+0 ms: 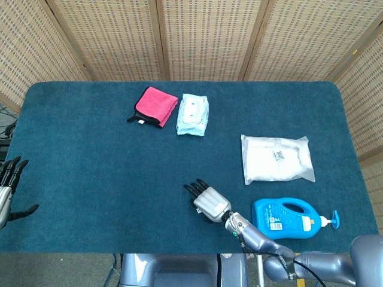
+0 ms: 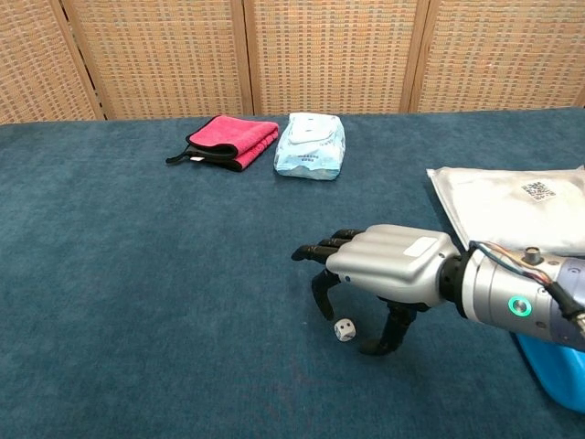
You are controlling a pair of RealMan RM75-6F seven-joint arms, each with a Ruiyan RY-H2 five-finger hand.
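A small white die lies on the blue cloth near the front edge; the head view hides it under my right hand. That right hand hovers palm down right over the die, fingers spread and curved downward, thumb tip close beside the die on its right. Nothing is held in it. My left hand shows only at the far left edge of the head view, fingers apart and empty, over the table's left edge.
A folded pink cloth and a pale blue wipes pack lie at the back. A white plastic pouch lies to the right, with a blue detergent bottle near the front right edge.
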